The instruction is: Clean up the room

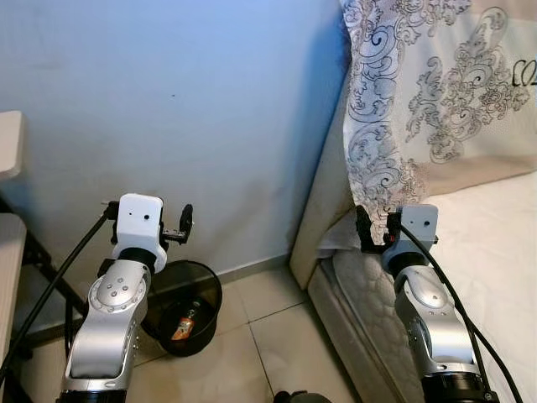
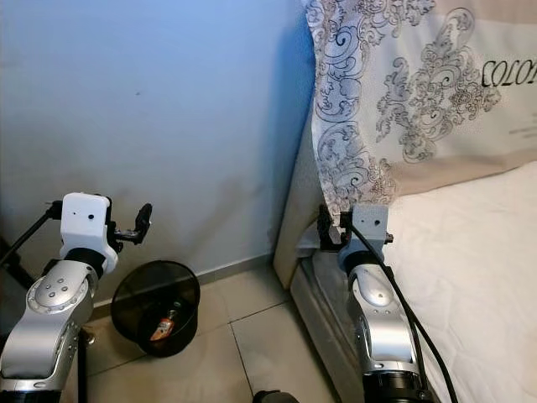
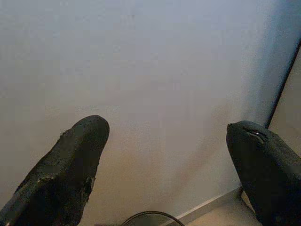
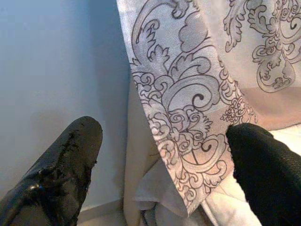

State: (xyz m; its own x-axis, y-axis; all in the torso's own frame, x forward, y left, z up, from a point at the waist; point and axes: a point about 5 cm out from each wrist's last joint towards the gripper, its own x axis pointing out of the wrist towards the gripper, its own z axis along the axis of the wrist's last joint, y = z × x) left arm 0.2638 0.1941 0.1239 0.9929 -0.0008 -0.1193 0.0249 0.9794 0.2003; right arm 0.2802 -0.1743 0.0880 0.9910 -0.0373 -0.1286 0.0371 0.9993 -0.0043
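Observation:
A black mesh waste bin (image 1: 201, 290) stands on the tiled floor against the blue wall, with an orange bottle (image 1: 185, 325) lying inside. My left gripper (image 1: 178, 228) is raised above the bin, pointed at the wall, and is open and empty; in its wrist view the fingers (image 3: 80, 155) are spread wide with the bin rim (image 3: 150, 215) below. My right gripper (image 1: 366, 228) hovers at the corner of the bed, open and empty, facing a patterned grey-and-white fabric (image 4: 188, 94).
A bed with a white mattress (image 1: 495, 252) and a beige headboard (image 1: 323, 193) takes up the right side. A pale table edge (image 1: 8, 143) with black legs is at the far left. Tiled floor (image 1: 268, 336) lies between the bin and the bed.

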